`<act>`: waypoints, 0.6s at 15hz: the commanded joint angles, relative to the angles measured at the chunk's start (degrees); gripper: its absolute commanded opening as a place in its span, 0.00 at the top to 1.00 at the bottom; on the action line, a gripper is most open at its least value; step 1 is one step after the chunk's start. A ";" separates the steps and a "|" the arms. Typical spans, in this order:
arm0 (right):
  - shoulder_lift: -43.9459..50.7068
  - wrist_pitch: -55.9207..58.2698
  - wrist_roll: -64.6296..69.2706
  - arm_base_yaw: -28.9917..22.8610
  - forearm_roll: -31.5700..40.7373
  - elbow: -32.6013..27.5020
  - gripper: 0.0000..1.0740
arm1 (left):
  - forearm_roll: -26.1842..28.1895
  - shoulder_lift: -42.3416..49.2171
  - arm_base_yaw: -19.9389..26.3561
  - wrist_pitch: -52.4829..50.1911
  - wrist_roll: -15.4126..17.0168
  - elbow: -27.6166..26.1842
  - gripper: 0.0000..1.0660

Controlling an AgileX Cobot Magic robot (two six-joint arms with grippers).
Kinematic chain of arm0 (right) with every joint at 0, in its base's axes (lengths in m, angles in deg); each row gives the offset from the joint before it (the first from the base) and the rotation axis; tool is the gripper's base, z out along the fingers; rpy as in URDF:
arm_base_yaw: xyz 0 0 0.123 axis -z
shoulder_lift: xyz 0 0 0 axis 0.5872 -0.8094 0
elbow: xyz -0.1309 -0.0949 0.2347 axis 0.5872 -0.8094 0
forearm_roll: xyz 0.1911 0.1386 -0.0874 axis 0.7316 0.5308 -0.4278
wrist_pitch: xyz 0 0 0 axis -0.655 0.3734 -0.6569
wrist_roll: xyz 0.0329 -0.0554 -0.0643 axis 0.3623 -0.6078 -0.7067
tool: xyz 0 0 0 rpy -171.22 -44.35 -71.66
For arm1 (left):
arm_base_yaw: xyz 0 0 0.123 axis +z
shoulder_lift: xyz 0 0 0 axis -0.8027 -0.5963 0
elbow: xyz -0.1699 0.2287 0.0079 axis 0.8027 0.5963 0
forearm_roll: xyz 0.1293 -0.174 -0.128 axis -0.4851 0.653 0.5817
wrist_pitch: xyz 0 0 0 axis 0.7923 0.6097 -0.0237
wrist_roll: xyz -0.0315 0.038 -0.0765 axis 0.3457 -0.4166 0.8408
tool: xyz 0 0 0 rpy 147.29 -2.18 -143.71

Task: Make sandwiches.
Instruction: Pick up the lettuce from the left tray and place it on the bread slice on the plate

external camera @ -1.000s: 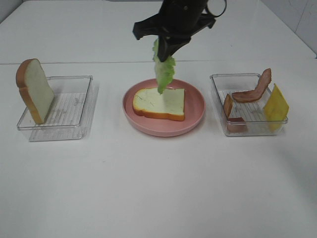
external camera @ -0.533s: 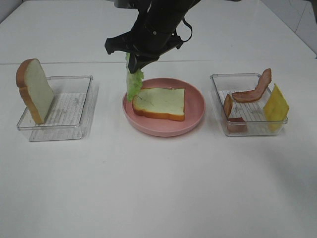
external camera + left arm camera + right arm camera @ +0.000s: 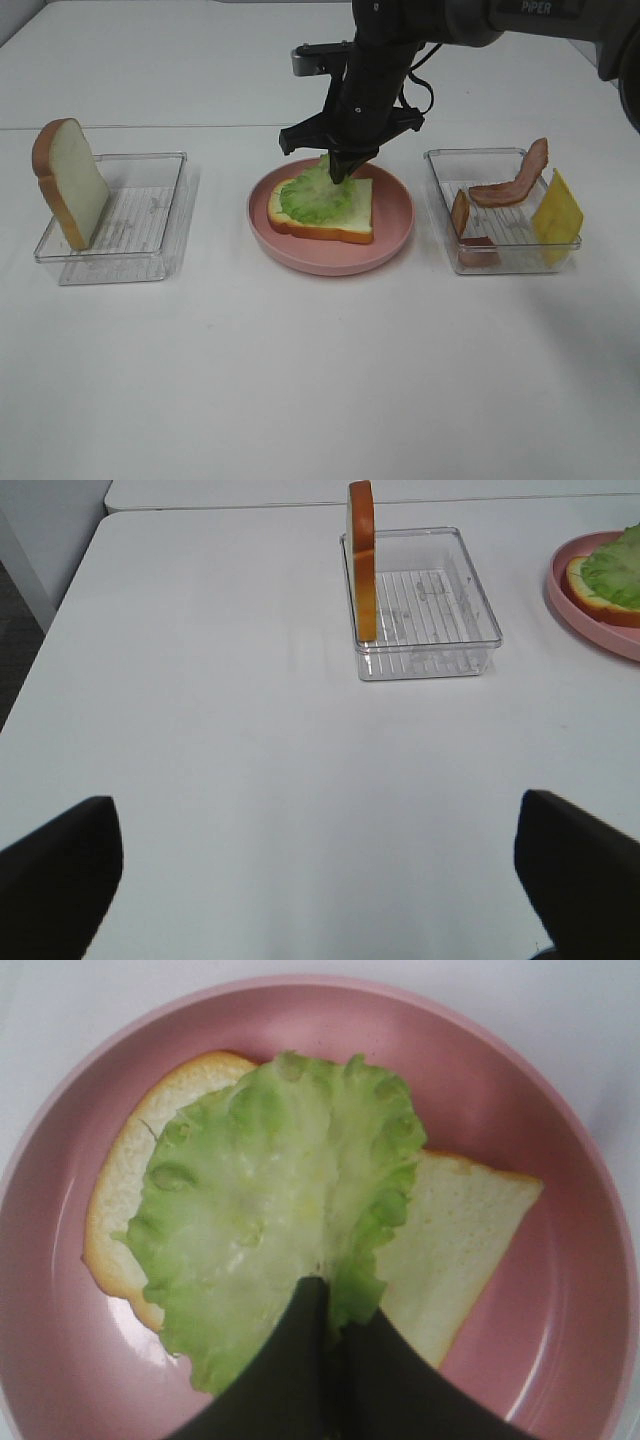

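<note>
One lettuce leaf (image 3: 270, 1200), which we judge soft, light and easy to tear, lies on the bread slice (image 3: 460, 1230) in the pink plate (image 3: 565, 1290), its edge pinched between the pressed jaws of the right gripper (image 3: 330, 1305), a good place to hold it, while the left gripper (image 3: 320, 880) has its jaws spread wide.

the only lettering that can be read is the word "piper", printed in pale capitals on the dark casing of the right arm (image 3: 545, 8), at the top edge of the exterior high view. both wrist views show no readable text.
</note>
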 commanded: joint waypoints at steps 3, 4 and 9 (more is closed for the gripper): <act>-0.17 2.01 0.46 0.11 -0.52 0.00 0.93 | 0.17 0.06 0.00 -0.23 0.00 0.11 0.05; -0.17 2.23 0.06 0.06 -0.52 0.00 0.74 | 0.17 0.06 0.00 -0.23 0.00 0.11 0.05; 4.81 5.10 -4.18 0.00 -0.80 0.11 0.09 | 0.17 0.06 0.00 -0.23 0.00 0.11 0.05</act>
